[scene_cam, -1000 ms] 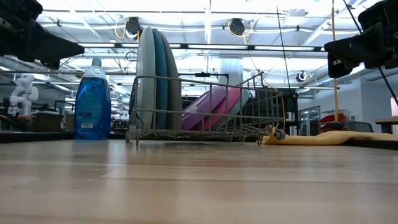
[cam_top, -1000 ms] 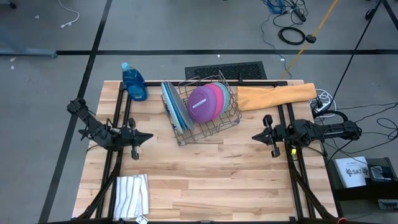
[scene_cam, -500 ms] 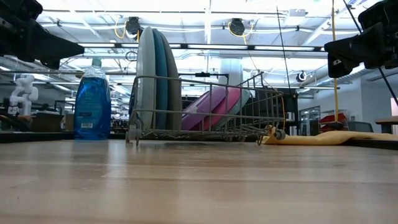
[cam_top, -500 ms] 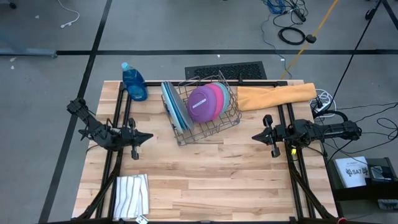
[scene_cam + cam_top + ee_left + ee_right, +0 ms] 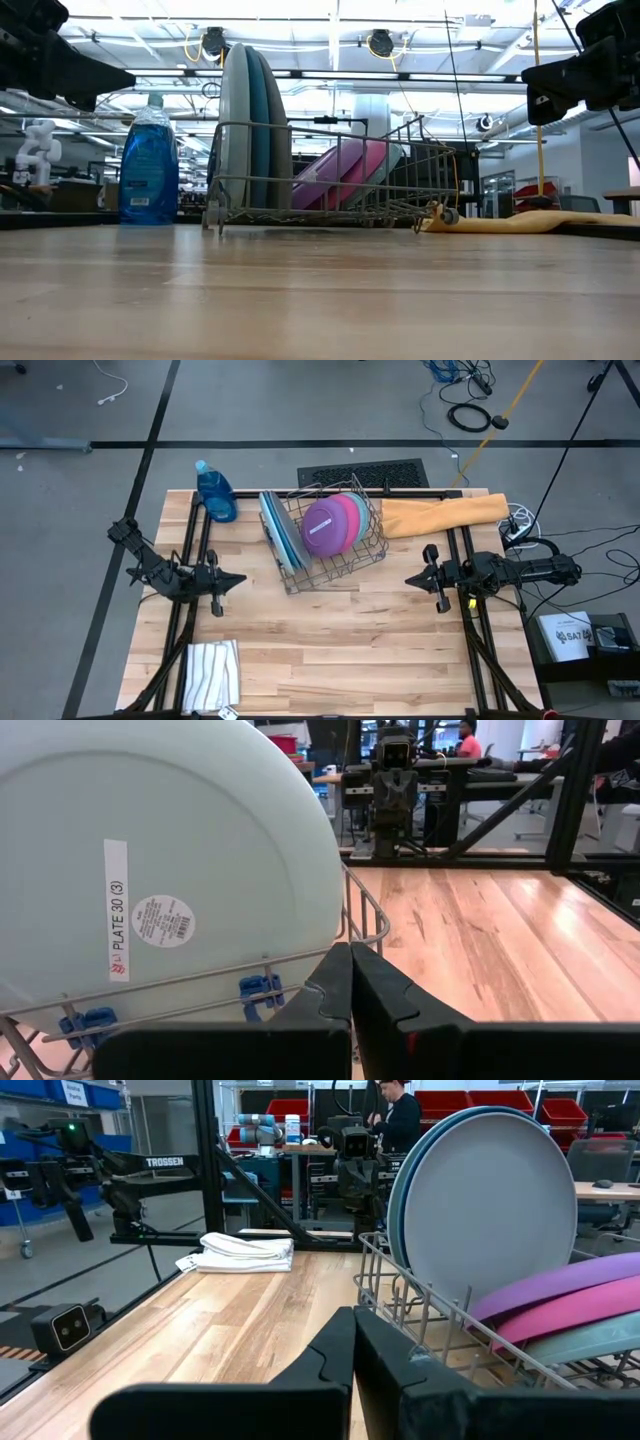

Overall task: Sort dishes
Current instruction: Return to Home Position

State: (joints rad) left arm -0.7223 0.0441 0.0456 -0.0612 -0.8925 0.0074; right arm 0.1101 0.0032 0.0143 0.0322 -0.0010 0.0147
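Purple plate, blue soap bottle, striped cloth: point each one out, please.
purple plate (image 5: 325,528): high view, middle of its face.
blue soap bottle (image 5: 216,495): high view, on its body.
striped cloth (image 5: 212,674): high view, centre of the folded cloth.

No change recorded: the left gripper (image 5: 238,581), right gripper (image 5: 409,579), plates (image 5: 325,528) and rack (image 5: 336,571) show no shift since a second ago.

Large plates (image 5: 272,525) upright, small plates (image 5: 326,528) leaning, in rack (image 5: 352,565).
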